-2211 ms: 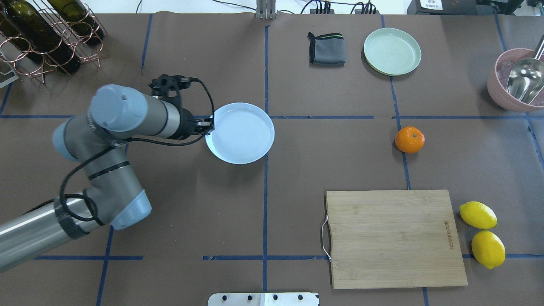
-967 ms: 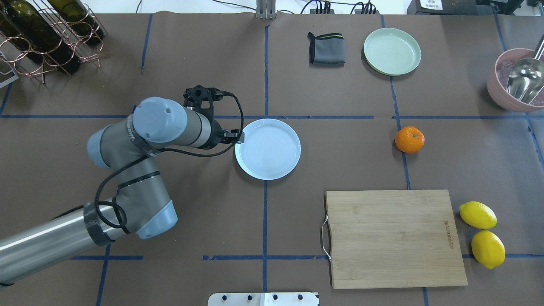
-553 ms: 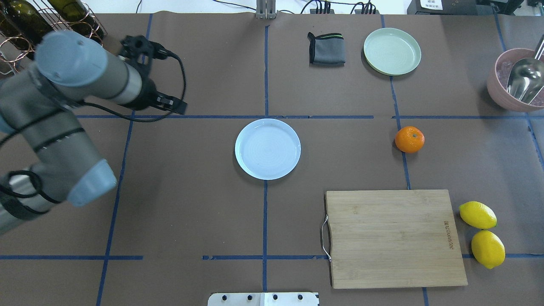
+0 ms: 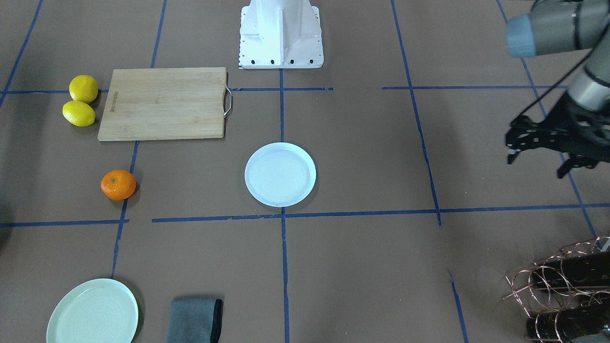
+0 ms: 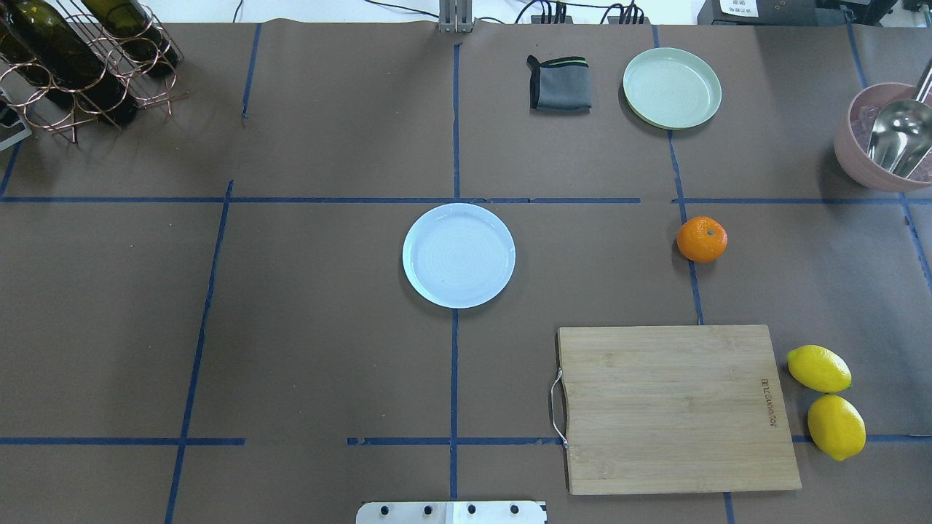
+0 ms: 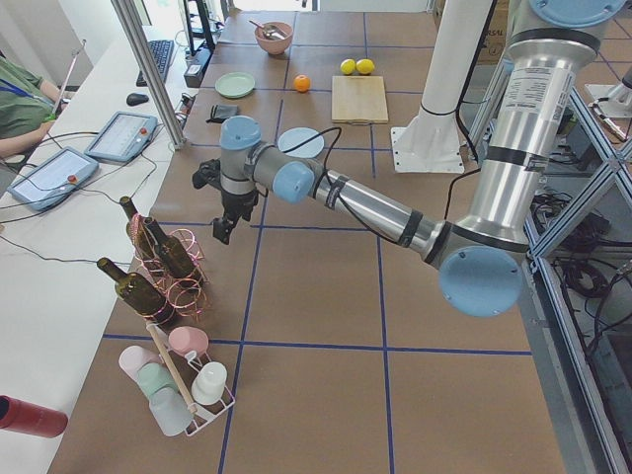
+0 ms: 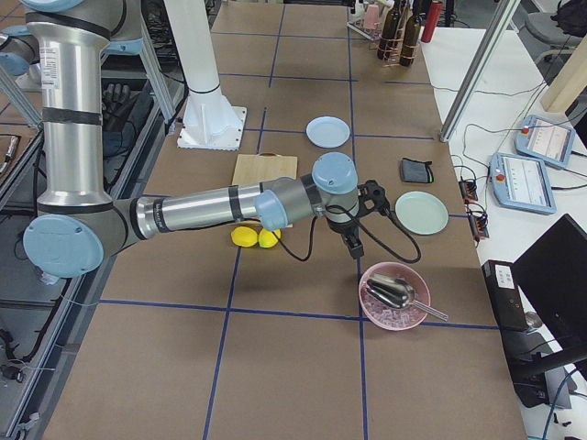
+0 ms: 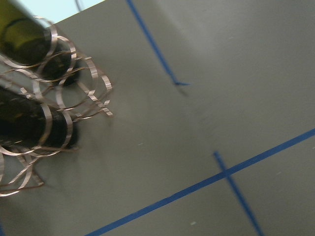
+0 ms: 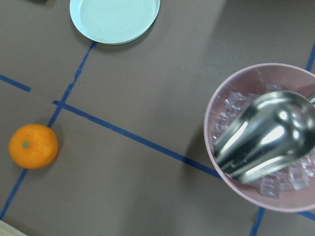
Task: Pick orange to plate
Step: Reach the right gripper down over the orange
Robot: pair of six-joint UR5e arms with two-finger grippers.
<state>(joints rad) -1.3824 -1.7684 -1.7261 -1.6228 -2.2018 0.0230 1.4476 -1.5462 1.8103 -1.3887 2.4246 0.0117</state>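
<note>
The orange [image 5: 702, 239] rests on a blue tape line right of centre, and the right wrist view shows it at lower left [image 9: 33, 146]. Alone near the table's middle lies the white, faintly bluish plate [image 5: 459, 255], with nothing on it [image 4: 280, 174]. My left gripper [image 4: 536, 166] hangs open and empty far from the plate, close to the wine rack [image 6: 163, 259]. My right gripper [image 7: 353, 244] hovers between the orange and the pink bowl [image 7: 394, 295]; it is open. Neither arm appears in the overhead view.
A wooden cutting board [image 5: 677, 407] lies in front of the orange, with two lemons [image 5: 826, 400] to its right. At the back are a pale green plate [image 5: 672, 88] and a grey cloth [image 5: 559, 84]. The pink bowl [image 5: 877, 142] holds ice and a metal scoop.
My left gripper carried the white plate right toward the centre, let go of it, and pulled back left out of the overhead view. The orange has not moved.
</note>
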